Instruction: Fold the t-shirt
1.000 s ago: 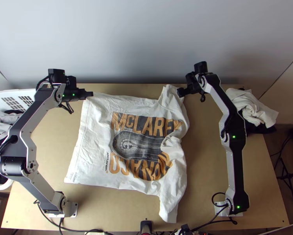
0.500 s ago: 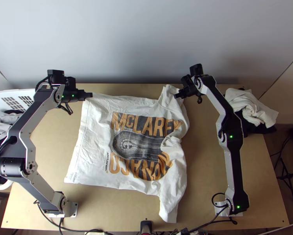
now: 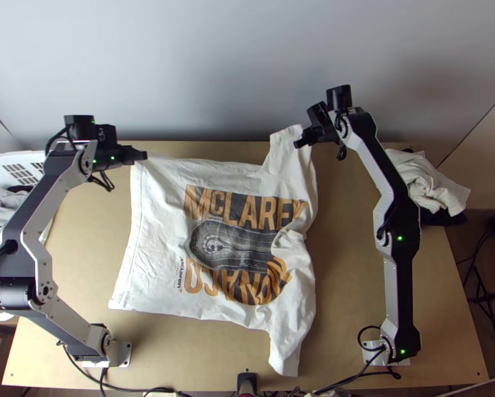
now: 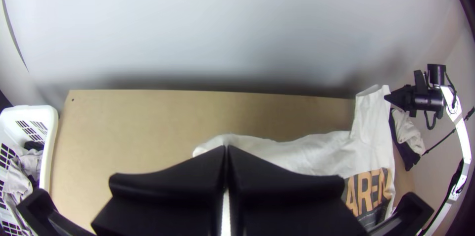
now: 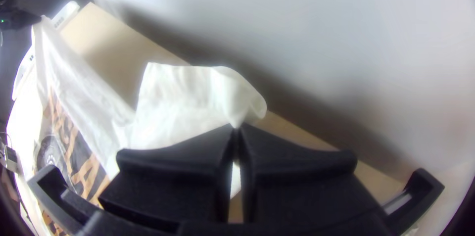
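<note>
**Left claw (image 3: 142, 156) and right claw (image 3: 298, 143) both clamped on the shirt (image 3: 158, 245)**

The left claw's fingers are closed on the shirt's far left corner, at one end of its straight hem. In the right wrist view, that corner is drawn up to a peak at the fingertips. The right claw's fingers are closed too, pinching the end of the far sleeve (image 3: 284, 149); in its own wrist view the cloth gathers into a tight pucker between the tips, with a loose flap standing beside them.

The shirt lies across the middle of the table (image 3: 343, 298), between the two arms, its orange and black print (image 3: 237, 245) facing up. The hem side is spread fairly flat. Toward the right the cloth is rumpled, with creases bunched beside the print, and the near sleeve (image 3: 285, 357) trails toward the table's near edge. Between the claws, the far edge dips in a shallow curve, then climbs to the raised sleeve.
</note>
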Tool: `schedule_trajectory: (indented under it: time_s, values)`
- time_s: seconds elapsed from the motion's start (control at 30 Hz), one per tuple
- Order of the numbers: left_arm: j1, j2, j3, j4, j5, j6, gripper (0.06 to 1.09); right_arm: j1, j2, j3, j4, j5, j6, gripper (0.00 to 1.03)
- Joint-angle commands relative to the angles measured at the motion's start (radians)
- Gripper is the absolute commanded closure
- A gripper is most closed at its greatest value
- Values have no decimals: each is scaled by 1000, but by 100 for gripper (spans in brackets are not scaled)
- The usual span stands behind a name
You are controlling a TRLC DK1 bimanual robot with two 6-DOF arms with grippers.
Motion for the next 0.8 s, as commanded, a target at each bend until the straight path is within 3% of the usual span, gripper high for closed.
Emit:
schedule_trajectory:
  time_s: [0.0, 0.23, 0.77]
  values:
    - [69, -32, -27, 104, -7, -8, 105, 21, -37, 14, 102, 90, -5, 100]
    - [108, -29, -53, 322, -113, -17, 105, 58, -51, 14, 251, 193, -25, 100]
    - [40, 135, -114, 443, -117, 12, 105, 63, 44, -8, 279, 208, -36, 100]
